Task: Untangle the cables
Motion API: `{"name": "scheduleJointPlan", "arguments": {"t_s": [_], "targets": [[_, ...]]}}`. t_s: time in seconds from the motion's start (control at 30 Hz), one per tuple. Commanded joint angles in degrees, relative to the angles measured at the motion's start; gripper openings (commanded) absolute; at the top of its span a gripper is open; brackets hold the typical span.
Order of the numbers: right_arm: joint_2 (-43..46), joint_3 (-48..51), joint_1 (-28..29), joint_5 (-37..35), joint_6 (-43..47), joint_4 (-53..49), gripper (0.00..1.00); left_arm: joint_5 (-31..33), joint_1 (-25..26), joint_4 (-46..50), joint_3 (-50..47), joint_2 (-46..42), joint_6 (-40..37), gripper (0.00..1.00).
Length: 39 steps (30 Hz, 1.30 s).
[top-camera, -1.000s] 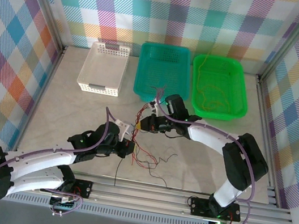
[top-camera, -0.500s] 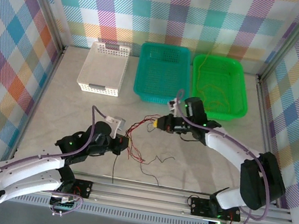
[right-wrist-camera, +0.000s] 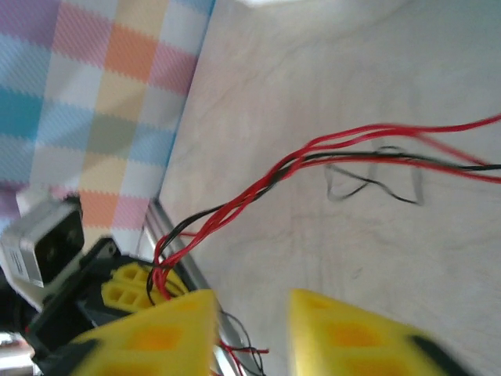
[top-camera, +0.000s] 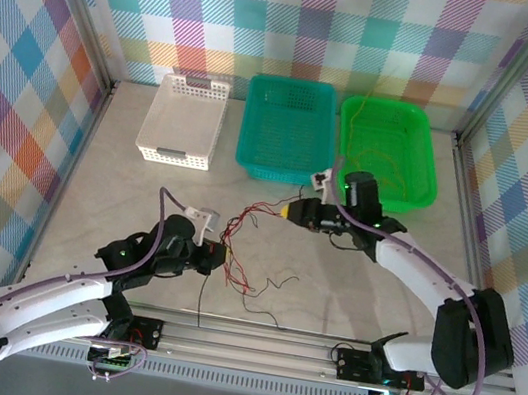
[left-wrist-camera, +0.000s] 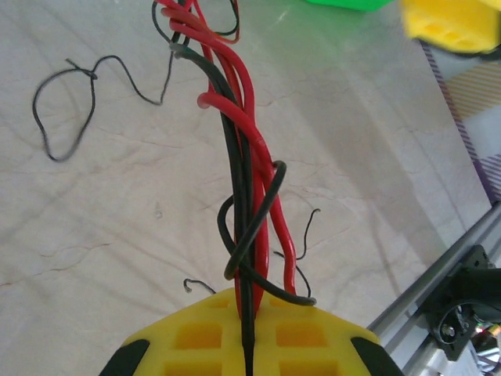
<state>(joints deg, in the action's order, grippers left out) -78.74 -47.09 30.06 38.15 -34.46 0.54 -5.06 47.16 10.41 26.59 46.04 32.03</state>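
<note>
**A:** What are they working on?

**B:** A pale, marble-veined table (top-camera: pixel 114 183), closed in by plaid cloth walls (top-camera: pixel 373 33), with aluminium rails (top-camera: pixel 270 344) along the near edge.

**A:** Where are the cables (top-camera: pixel 239 244)?

**B:** They stretch in a bundle over the middle of the table, between the two arms. The left gripper (top-camera: pixel 219 259) is clenched on it partway along. From its wrist camera the red and black strands (left-wrist-camera: pixel 244 188) rise straight out from between the yellow fingers (left-wrist-camera: pixel 196 337).

**A:** And the right gripper (top-camera: pixel 288 211)?

**B:** Released. Its two yellow pads (right-wrist-camera: pixel 344 329) stand apart with nothing between them, and the bundle (right-wrist-camera: pixel 313 157) passes beyond them.

**A:** Anything you can't make out?

**B:** Parts of the strands are hidden inside the left grip. The right wrist picture is blurred, and the bundle runs off its right edge. From above I can't tell whether the far end touches the right gripper.

**A:** Counts?

**B:** Two arms and three baskets at the back: a white basket (top-camera: pixel 149 128), a teal basket (top-camera: pixel 248 124) and a green basket (top-camera: pixel 429 169). Thin yellow wires (top-camera: pixel 369 175) lie curled in the green one. The bundle holds several red strands and at least two black, too twisted for an exact number. Loose black strands (top-camera: pixel 277 283) lie on the table near it.
</note>
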Motion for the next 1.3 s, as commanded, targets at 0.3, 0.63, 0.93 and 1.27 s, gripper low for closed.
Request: {"name": "scheduleJointPlan", "arguments": {"t_s": [0.3, 0.63, 0.93, 1.27], "targets": [[-13.86, -2.83, 9.21, 3.38, -8.99, 17.43, 0.57, -5.39, -0.39, -8.41, -0.92, 4.07, 0.06, 0.00], [-14.93, -3.62, 10.28, -1.93, -10.78, 19.41, 0.35, -6.70, 0.24, -10.10, -2.28, 5.66, -0.48, 0.00], [-17.66, -4.20, 10.81, 1.72, -13.35, 22.34, 0.22, -5.30, 0.31, -8.81, -2.50, 4.82, -1.27, 0.00], [-13.66, -1.46, 10.78, -1.39, -10.64, 21.91, 0.00, -5.24, 0.24, -6.72, -2.40, 4.01, -2.15, 0.00]]}}
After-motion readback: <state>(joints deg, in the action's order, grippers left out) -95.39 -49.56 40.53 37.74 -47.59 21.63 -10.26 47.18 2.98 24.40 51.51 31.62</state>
